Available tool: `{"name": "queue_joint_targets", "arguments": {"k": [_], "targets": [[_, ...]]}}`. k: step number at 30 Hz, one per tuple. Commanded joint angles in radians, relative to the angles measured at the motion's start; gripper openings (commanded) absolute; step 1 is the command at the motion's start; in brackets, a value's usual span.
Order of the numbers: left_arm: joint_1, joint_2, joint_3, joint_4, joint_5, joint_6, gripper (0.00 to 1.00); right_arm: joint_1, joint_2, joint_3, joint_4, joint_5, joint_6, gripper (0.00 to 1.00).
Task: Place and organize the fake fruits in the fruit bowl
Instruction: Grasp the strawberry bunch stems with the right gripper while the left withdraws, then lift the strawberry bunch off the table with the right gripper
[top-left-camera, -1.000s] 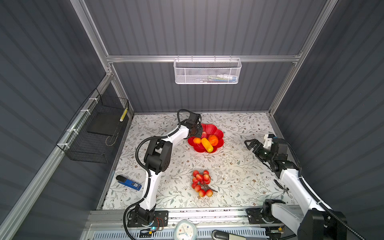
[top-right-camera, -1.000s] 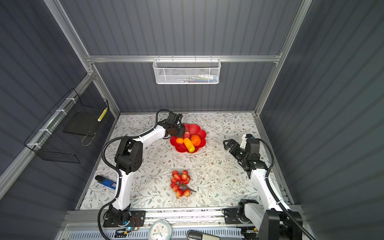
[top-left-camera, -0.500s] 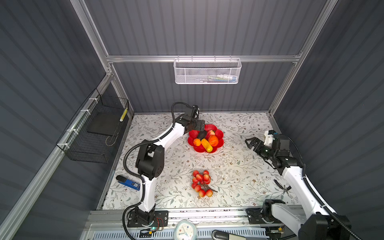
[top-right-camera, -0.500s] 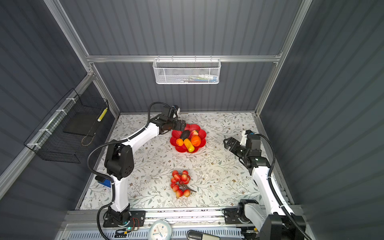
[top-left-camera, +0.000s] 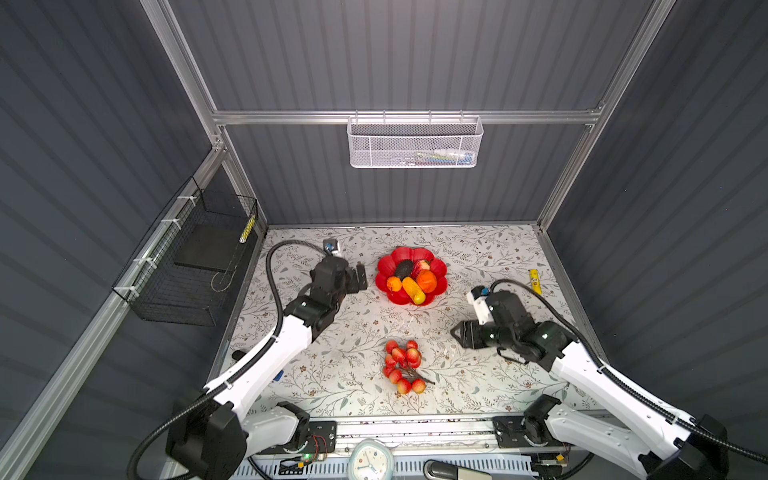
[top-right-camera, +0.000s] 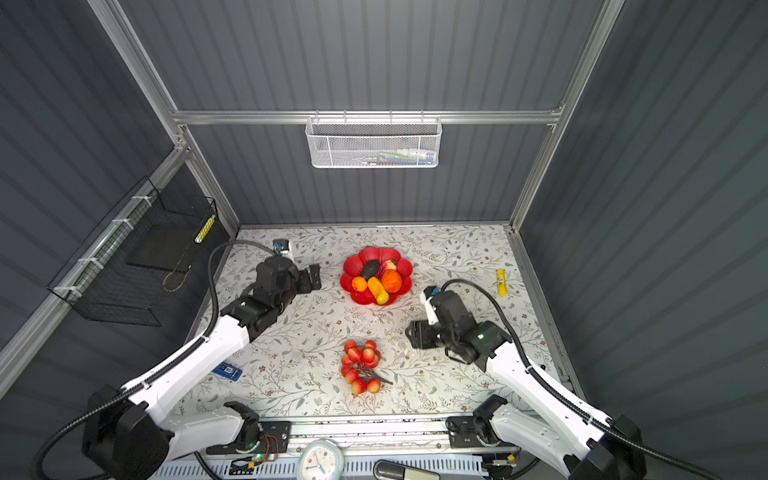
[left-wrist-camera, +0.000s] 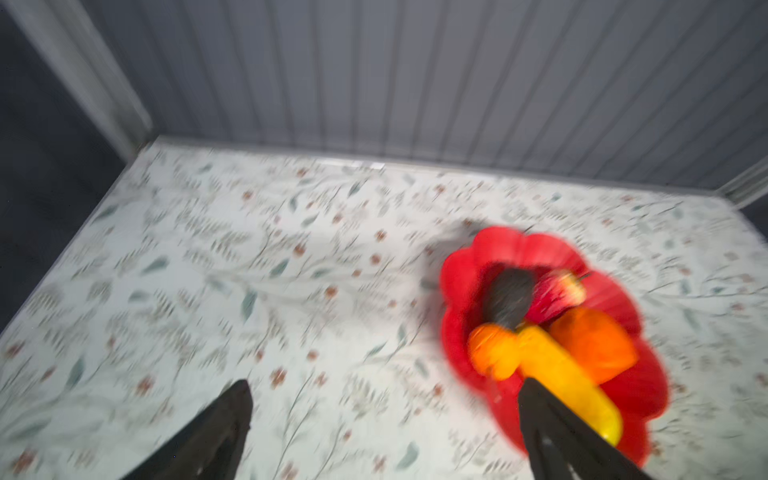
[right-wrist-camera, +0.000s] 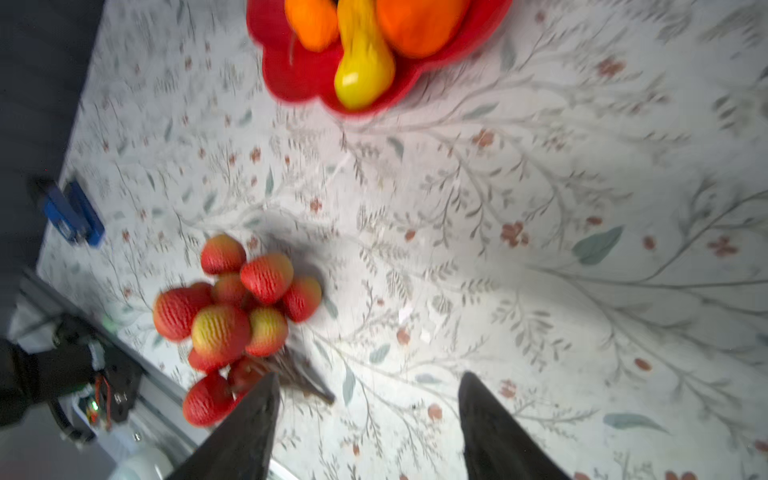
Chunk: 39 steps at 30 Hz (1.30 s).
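Grapes (top-left-camera: 402, 365) not yet in the bowl (top-left-camera: 383, 277).
They lie at lower centre in both top views, below the filled bowl; likely light, bumpy and floppy, so pinch the stem (top-left-camera: 422, 376). Left gripper (top-left-camera: 358, 279) and right gripper (top-left-camera: 456, 335) both gape empty.

The left arm (top-left-camera: 266, 357) and right arm (top-left-camera: 590, 374) wear glossy white shells between black joint housings, trailed by black ribbed conduits (top-left-camera: 272, 266) (a tiny green light (top-right-camera: 481, 336) dots the right forearm), ending in tapered matte-black gripper fingers (left-wrist-camera: 208, 436).
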<state>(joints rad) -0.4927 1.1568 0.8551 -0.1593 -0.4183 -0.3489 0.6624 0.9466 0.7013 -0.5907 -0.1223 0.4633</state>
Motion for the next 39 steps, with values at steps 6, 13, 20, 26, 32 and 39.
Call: {"name": "queue_joint_targets", "arguments": {"k": [6,13,20,26,32,39], "targets": [[0.026,-0.177,-0.106,-0.080,-0.102,-0.136,1.00,0.328,0.034,-0.106,-0.052,0.139,0.123,0.56],[0.049,-0.170,-0.090,-0.098,-0.077,-0.147,1.00,0.500,0.288,-0.016,0.044,0.212,0.002,0.59],[0.075,-0.219,-0.086,-0.123,-0.077,-0.124,1.00,0.519,0.406,0.040,0.142,0.210,-0.076,0.66],[0.090,-0.228,-0.087,-0.130,-0.067,-0.115,1.00,0.520,0.506,0.094,0.184,0.223,-0.125,0.66],[0.100,-0.227,-0.088,-0.133,-0.055,-0.114,1.00,0.520,0.558,0.115,0.237,0.169,-0.157,0.63],[0.107,-0.223,-0.090,-0.127,-0.047,-0.114,1.00,0.522,0.624,0.166,0.249,0.126,-0.151,0.60]]}}
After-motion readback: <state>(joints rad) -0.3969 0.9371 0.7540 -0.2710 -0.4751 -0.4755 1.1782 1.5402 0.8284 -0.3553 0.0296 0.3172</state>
